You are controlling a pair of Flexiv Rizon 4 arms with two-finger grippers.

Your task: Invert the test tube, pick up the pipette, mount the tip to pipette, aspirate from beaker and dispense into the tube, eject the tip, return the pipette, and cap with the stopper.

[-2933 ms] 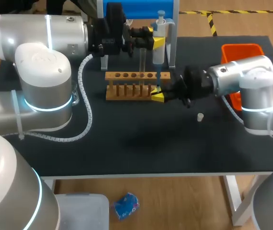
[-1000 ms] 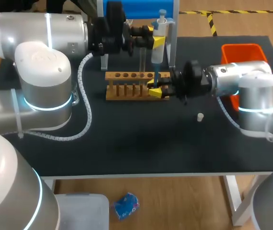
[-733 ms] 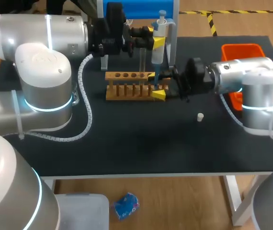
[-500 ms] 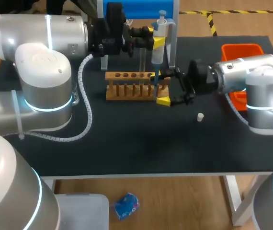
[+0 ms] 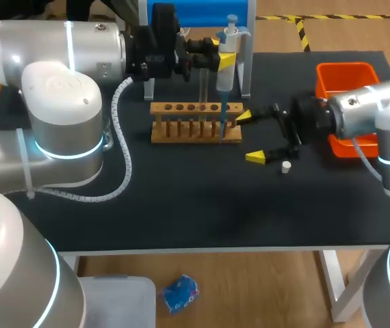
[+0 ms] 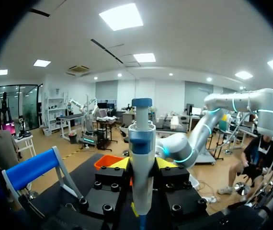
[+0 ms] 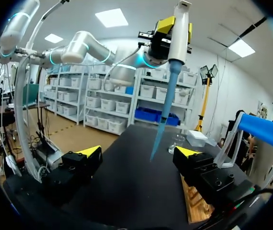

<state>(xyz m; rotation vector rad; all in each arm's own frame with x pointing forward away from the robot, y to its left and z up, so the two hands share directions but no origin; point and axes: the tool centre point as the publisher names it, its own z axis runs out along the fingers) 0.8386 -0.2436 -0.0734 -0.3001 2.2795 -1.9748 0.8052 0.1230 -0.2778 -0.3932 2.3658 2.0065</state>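
My left gripper (image 5: 217, 57) is shut on a white pipette (image 5: 226, 63) held upright over the right end of the wooden rack (image 5: 181, 124). In the left wrist view the pipette (image 6: 142, 168) stands between the yellow tips of the left gripper (image 6: 142, 164). A blue tip (image 5: 222, 121) hangs from the pipette down to the rack. My right gripper (image 5: 250, 137) is open just right of the rack and holds nothing. In the right wrist view the right gripper (image 7: 139, 152) faces the blue tip (image 7: 159, 128) and the pipette (image 7: 178, 33) ahead. A small white stopper (image 5: 286, 166) lies under the right gripper's wrist.
An orange bin (image 5: 345, 76) sits at the table's right edge behind my right arm. A blue-topped stand (image 5: 246, 48) rises behind the rack. A clear vessel (image 7: 177, 142) stands on the mat beyond the tip. A white cable (image 5: 121, 147) loops left of the rack.
The right gripper was closed around the blue tip at the rack; it has opened wide and drawn back to the right. The left arm and pipette have stayed still.
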